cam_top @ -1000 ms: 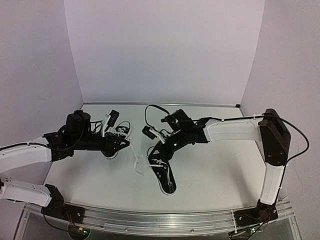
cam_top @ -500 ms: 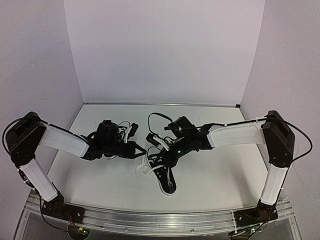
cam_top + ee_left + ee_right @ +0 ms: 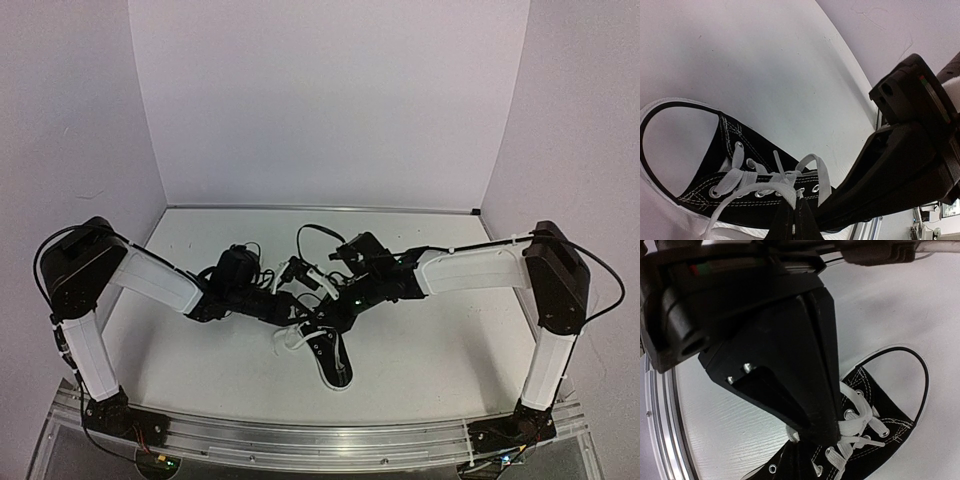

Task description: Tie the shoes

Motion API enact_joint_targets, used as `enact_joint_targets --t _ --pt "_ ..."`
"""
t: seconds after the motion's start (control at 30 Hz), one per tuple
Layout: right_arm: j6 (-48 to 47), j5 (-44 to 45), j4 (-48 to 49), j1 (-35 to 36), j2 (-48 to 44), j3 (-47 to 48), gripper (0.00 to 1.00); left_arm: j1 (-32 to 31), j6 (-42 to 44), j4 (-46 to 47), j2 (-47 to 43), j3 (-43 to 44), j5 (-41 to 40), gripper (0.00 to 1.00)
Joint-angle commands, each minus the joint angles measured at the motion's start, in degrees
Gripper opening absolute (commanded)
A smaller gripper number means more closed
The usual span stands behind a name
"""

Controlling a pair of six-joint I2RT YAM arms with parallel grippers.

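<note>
One shoe [image 3: 328, 355] can be made out for sure. It's laid on the white table [image 3: 440, 345] roughly at centre, set lengthwise, with one end pointed at the near edge and the other end tucked under the grippers. The second of the pair can't be picked out in any view, so nothing is said about where it sits.

Both arms are stretched in from the sides, and the two grippers are brought together over the laced part of the shoe, very close to each other.

The left gripper [image 3: 794, 204] is seen pressed together. In its own wrist view a strand of the white laces [image 3: 765, 177] is pinched right at its tips, just by the eyelets. The same is shown from the right wrist view, where its two fingers are laid flush against each other with the lace at their point.

The right gripper [image 3: 323, 313] is held just beside it, tips down at the laces too. Whether it's spread or clamped on anything can't be told, since too much is blocked.

The laces are seen untied, with a loose bit draped off the shoe's left side onto the table.
</note>
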Motion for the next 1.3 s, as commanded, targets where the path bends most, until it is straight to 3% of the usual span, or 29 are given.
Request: enact_joint_targets --t 0.0,0.23,0.67,0.73,0.83,0.9,1.27 --pt "-0.6 2.3 1.8 0.0 -3.4 0.0 0.00 -0.5 1.7 2.3 0.5 0.2 5.0 0.00" --pt "-0.4 3.2 1.9 0.0 -3.2 0.5 0.00 -3.0 5.0 -0.9 1.6 1.5 10.3 0.00" --pt "0.3 3.5 1.7 0.0 -2.8 0.4 0.00 -3.0 6.9 1.6 0.9 -0.5 16.4 0.00" --pt "0.6 2.8 1.7 0.0 -2.8 0.4 0.07 -3.0 6.4 2.9 1.2 -0.9 16.3 0.00" --pt "1.3 1.8 1.8 -0.1 -3.6 -0.2 0.28 -3.0 5.4 4.6 2.4 -0.7 15.8 0.00" --pt "1.8 1.4 1.8 -0.4 -4.8 -1.3 0.34 -3.0 5.1 5.3 3.1 -0.4 15.6 0.00" --pt "3.8 2.6 1.7 -3.3 -13.7 -9.8 0.34 -2.1 5.2 6.4 4.5 -0.3 15.9 0.00"
